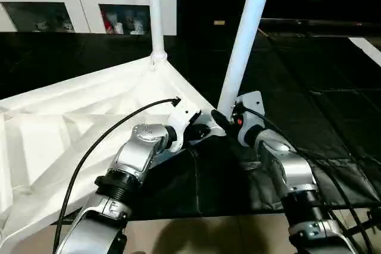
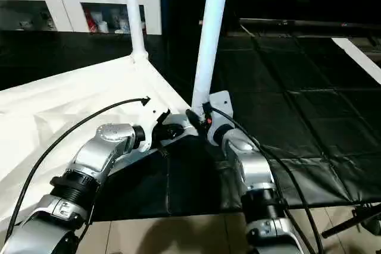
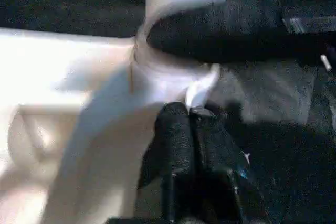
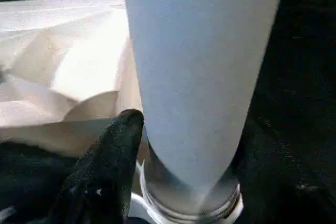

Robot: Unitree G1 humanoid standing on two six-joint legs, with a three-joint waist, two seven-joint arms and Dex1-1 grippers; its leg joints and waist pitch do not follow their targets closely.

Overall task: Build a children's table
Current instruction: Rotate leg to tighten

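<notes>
The children's table lies upside down, its white ribbed top (image 1: 71, 129) on a black mat. One white leg (image 1: 155, 16) stands upright in the far corner socket. A second leg (image 1: 245, 34) rises, leaning right, from the near right corner socket (image 3: 163, 77), where its grey end (image 4: 194, 203) meets the socket. My right gripper (image 1: 229, 117) is shut around this leg just above its base, and one black finger (image 4: 113, 166) lies against the leg's side. My left gripper (image 3: 191, 124) is shut and empty, its tip close to that corner socket.
A white glass-door cabinet (image 1: 83, 4) stands along the back wall. Black floor mats (image 1: 309, 87) spread to the right of the top. A pale floor strip (image 1: 196, 233) runs along the near edge. A black cable (image 1: 101, 141) arcs over my left forearm.
</notes>
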